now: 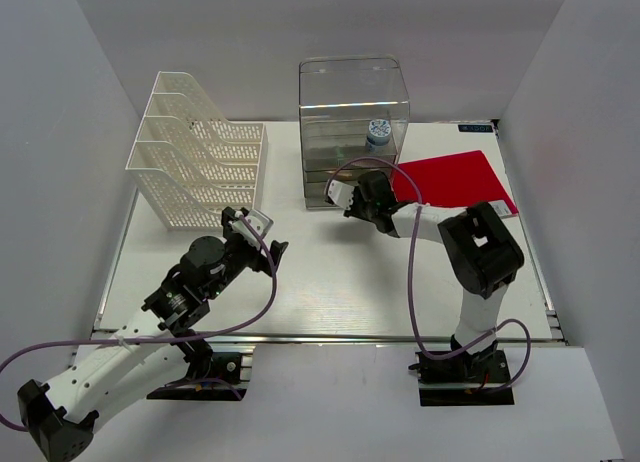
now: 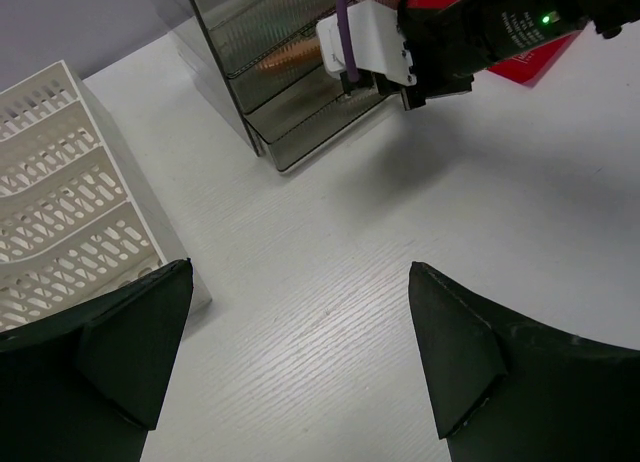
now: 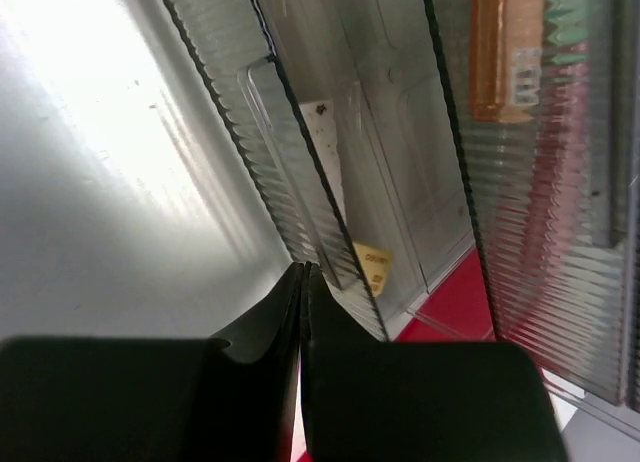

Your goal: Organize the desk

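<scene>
Top external view: the desk (image 1: 330, 292) is a wide white tabletop with a metal rail (image 1: 330, 337) along its front edge, closed in by pale walls at the left, right and back. A white mesh file rack (image 1: 195, 152) stands at the back left, close to the left edge; its slots look bare. A clear plastic drawer box (image 1: 352, 122) stands at the back centre. A red folder (image 1: 460, 177) lies flat just right of the box and reaches toward the right edge. The widest bare stretch runs across the middle and front of the tabletop, between the two arms.

The left gripper (image 1: 262, 230) hangs near the front corner of the rack, its fingers (image 2: 130, 342) spread wide over bare wood-grain surface. The right gripper (image 1: 345, 197) is at the lower front of the drawer box; its fingers (image 3: 270, 332) are pressed together with nothing seen between them, tips against a ribbed drawer front.

Through the ribbed fronts, one drawer holds an orange-brown object (image 3: 505, 47), another a speckled white card (image 3: 320, 147) and a small yellow tag (image 3: 375, 267). A small blue-labelled bottle (image 1: 378, 132) shows through the clear upper part; I cannot tell whether it is inside or behind the box.
</scene>
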